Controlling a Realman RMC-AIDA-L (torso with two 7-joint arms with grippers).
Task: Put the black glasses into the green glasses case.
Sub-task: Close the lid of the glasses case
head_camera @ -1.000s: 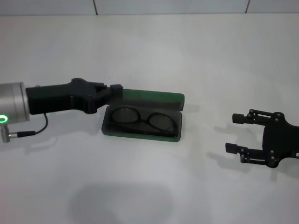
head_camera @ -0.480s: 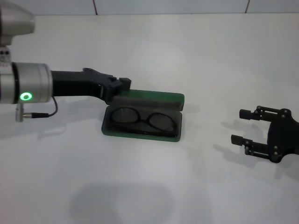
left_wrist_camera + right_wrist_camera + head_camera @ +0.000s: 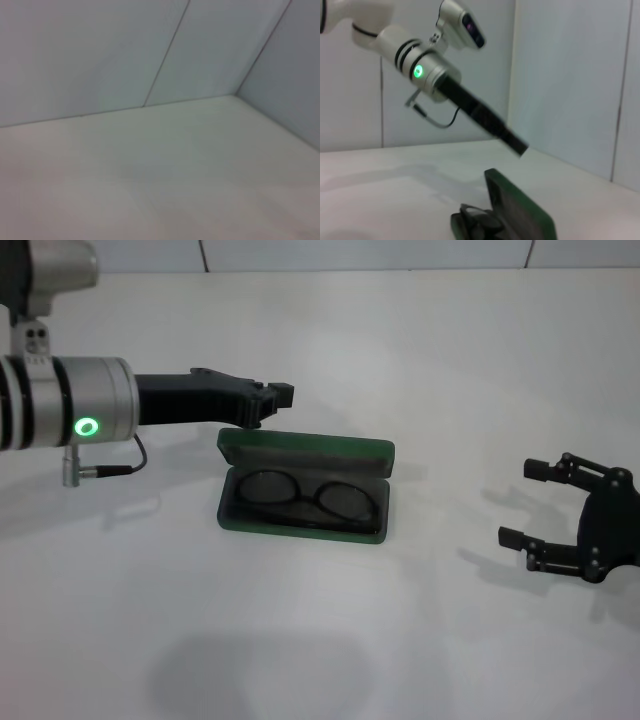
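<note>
The green glasses case (image 3: 308,451) lies open in the middle of the white table, its lid standing up at the far side. The black glasses (image 3: 305,500) lie folded inside its tray. My left gripper (image 3: 281,395) hangs above and just behind the lid's left end, clear of it, fingers together and empty. My right gripper (image 3: 522,502) is open and empty above the table, well to the right of the case. The right wrist view shows the case (image 3: 520,210), the glasses (image 3: 475,220) and the left gripper (image 3: 519,146) above them.
The white table (image 3: 320,640) runs back to a pale panelled wall (image 3: 360,252). The left wrist view shows only bare table (image 3: 160,190) and wall. No other objects are in view.
My left gripper has moved away from the lid's left end, back and slightly right. My right gripper has drawn away to the right. The case and glasses have not moved.
</note>
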